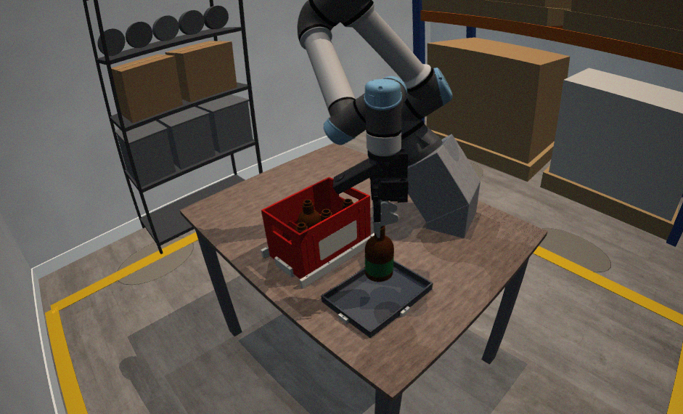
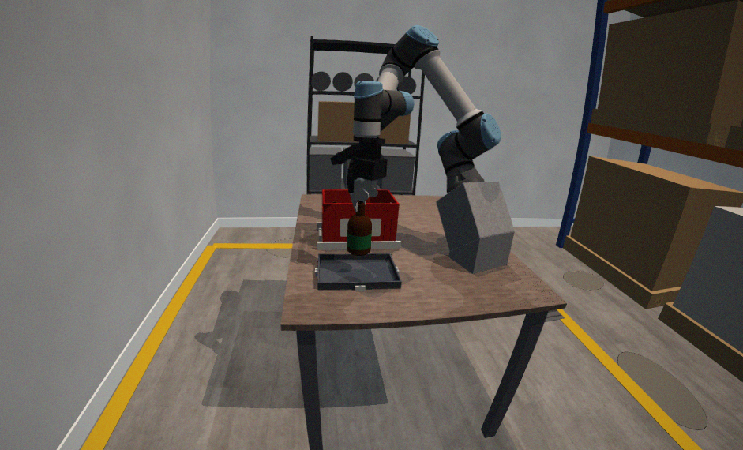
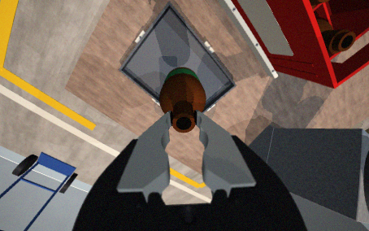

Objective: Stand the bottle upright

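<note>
My gripper (image 1: 382,221) is shut on the neck of a brown bottle with a green label (image 1: 379,257). The bottle hangs upright, low over the back part of the dark grey tray (image 1: 377,299); I cannot tell whether its base touches the tray. In the wrist view the two grey fingers clamp the bottle's neck (image 3: 183,98) with the tray (image 3: 176,61) below it. In the exterior view the bottle (image 2: 358,230) hangs just behind the tray (image 2: 357,271) and in front of the red crate (image 2: 365,213). The red crate (image 1: 317,229) holds several brown bottles (image 1: 308,210).
The crate stands on a light base plate (image 1: 310,267) left of the tray. The robot's grey base block (image 1: 443,187) stands at the back right of the wooden table. A shelf rack (image 1: 174,112) stands behind the table.
</note>
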Tool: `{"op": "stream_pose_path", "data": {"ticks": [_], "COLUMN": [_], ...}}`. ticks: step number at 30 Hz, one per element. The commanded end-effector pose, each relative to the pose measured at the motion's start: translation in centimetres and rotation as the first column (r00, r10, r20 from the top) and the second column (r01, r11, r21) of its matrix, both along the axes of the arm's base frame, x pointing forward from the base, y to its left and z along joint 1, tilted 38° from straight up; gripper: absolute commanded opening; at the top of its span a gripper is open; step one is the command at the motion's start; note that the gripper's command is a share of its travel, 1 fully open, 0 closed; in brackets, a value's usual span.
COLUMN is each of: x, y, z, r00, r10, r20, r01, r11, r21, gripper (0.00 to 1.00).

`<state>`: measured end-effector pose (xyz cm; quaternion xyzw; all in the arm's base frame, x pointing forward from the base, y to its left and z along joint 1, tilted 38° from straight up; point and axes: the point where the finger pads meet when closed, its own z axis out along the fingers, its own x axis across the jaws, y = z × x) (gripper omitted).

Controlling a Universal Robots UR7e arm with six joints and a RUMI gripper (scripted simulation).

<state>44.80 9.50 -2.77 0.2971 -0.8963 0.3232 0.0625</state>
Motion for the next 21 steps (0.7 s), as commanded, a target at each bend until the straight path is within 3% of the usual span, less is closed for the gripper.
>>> {"op": "stream_pose_path", "data": {"ticks": [1, 21], "x": [0.3, 0.6], "y": [-0.9, -3.0], "z": [-1.2, -3.8], "r00": [1.0, 1.0], "r10": [0.003, 0.003], "r20": [0.005, 0.005], "r01": [-0.003, -0.003], "r11": [1.0, 1.0], "r21": [0.002, 0.002], "gripper": [0.0, 0.0]}}
